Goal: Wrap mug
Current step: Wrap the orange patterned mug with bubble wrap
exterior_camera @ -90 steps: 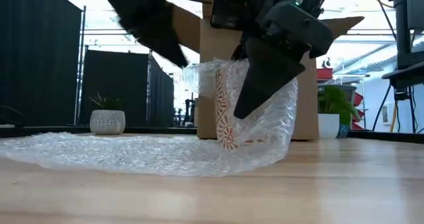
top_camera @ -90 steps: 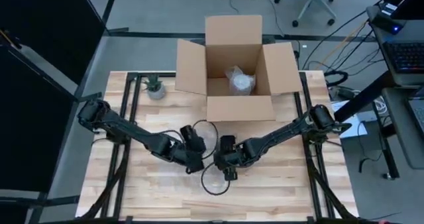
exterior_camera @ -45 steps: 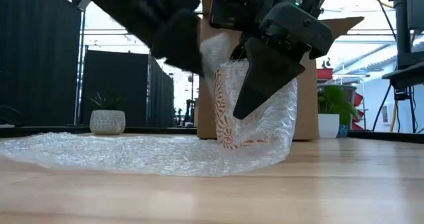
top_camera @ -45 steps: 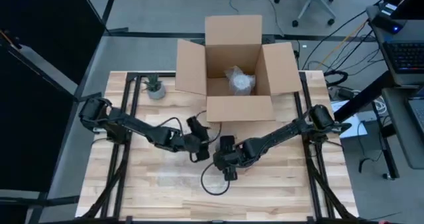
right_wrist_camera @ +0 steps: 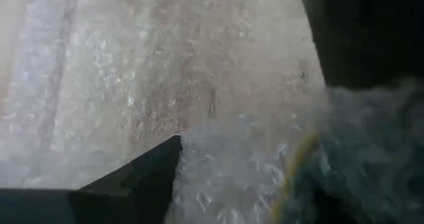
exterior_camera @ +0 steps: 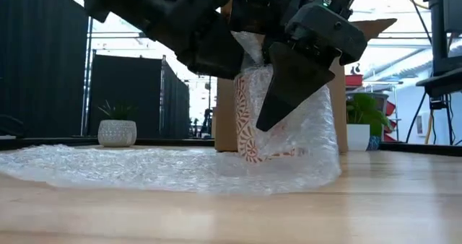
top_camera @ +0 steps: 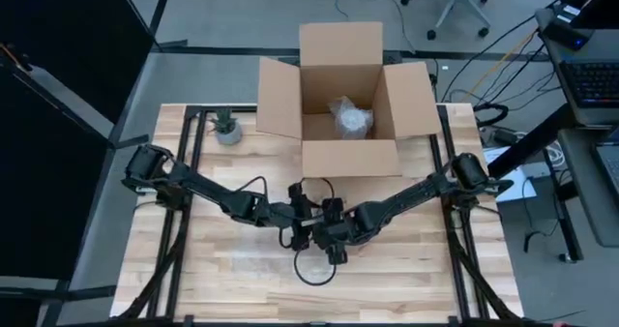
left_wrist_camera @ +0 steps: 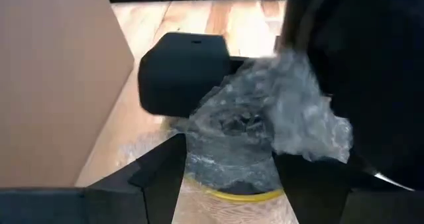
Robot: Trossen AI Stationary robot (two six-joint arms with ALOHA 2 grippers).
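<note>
Mug [exterior_camera: 250, 121] with a red pattern stands upright at the middle of the counter [top_camera: 213, 269], half covered by bubble wrap [exterior_camera: 144, 168]. Left hand [top_camera: 302, 211] holds its fingers apart at the mug's wrap-covered rim. Right hand [top_camera: 331, 232] presses against the wrapped side; whether it is clenched I cannot tell. Cardboard box [top_camera: 343, 104] stands at the far edge.

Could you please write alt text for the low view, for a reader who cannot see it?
A white mug with an orange pattern stands upright on a wooden table, partly wrapped in clear bubble wrap that trails across the tabletop. Two dark robot arms crowd over it from above, in front of a brown cardboard box.
</note>
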